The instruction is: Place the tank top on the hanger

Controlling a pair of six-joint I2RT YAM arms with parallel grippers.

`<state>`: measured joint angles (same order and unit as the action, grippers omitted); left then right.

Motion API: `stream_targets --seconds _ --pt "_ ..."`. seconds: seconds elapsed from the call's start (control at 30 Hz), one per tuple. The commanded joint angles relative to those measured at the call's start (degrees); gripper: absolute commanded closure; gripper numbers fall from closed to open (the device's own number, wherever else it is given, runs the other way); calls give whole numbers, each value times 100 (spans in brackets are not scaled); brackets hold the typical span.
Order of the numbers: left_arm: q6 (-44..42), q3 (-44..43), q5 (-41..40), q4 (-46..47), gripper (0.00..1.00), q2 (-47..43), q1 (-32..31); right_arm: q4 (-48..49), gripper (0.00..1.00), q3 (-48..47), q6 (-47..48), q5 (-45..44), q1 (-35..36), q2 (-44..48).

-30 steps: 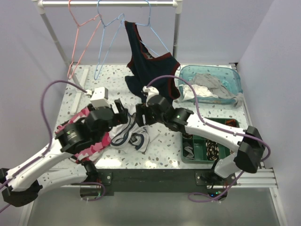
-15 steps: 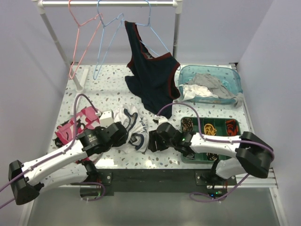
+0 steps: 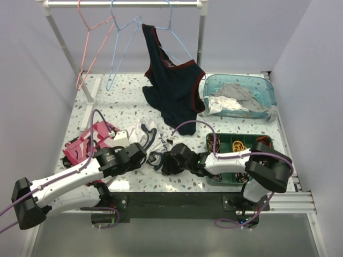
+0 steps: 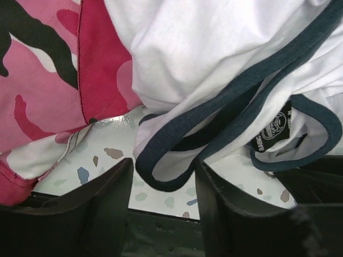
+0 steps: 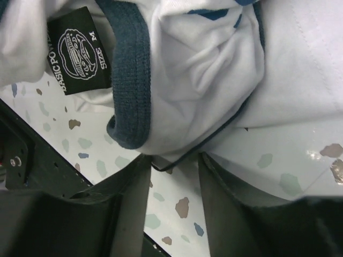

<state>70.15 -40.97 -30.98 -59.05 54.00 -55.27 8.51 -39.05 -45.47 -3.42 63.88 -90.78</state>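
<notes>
The tank top (image 3: pixel 143 136), white with navy trim, lies crumpled on the speckled table near its front edge. My left gripper (image 3: pixel 138 156) is down at its left side. In the left wrist view that gripper (image 4: pixel 163 179) is open, with a navy-trimmed strap loop (image 4: pixel 161 176) lying between its fingers. My right gripper (image 3: pixel 166 161) is at the garment's right side. In the right wrist view it (image 5: pixel 174 174) is open, and the white hem (image 5: pixel 177 152) reaches its fingertips. The light blue hanger (image 3: pixel 121 43) hangs bare on the rail at the back.
A pink camouflage garment (image 3: pixel 84 143) lies left of the tank top, touching it (image 4: pixel 43 80). A dark navy top (image 3: pixel 171 91) hangs from another blue hanger, a pink hanger (image 3: pixel 88 32) beside it. A teal bin (image 3: pixel 268 88) and a green tray (image 3: pixel 241 136) stand right.
Both arms have swung back toward the table's near edge and dropped low at the tank top's front. Both pairs of jaws have narrowed around its edge.
</notes>
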Motion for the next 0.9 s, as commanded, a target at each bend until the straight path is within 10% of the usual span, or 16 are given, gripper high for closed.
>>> stream_targets --seconds 0.0,0.2,0.5,0.87 --pt "219 168 -101 51 51 -21 -28 432 61 -77 -199 -18 63 -211" --pt "-456 -138 66 595 100 -126 -28 -295 100 -234 -32 -534 72 314" --pt "-1863 -2279 -566 1702 100 -742 -28 -3601 100 -2377 1645 -3188 72 2713" --pt "-4183 -4664 -1902 5051 100 13 -19 -3216 100 -7461 4844 -4254 -77 1303"
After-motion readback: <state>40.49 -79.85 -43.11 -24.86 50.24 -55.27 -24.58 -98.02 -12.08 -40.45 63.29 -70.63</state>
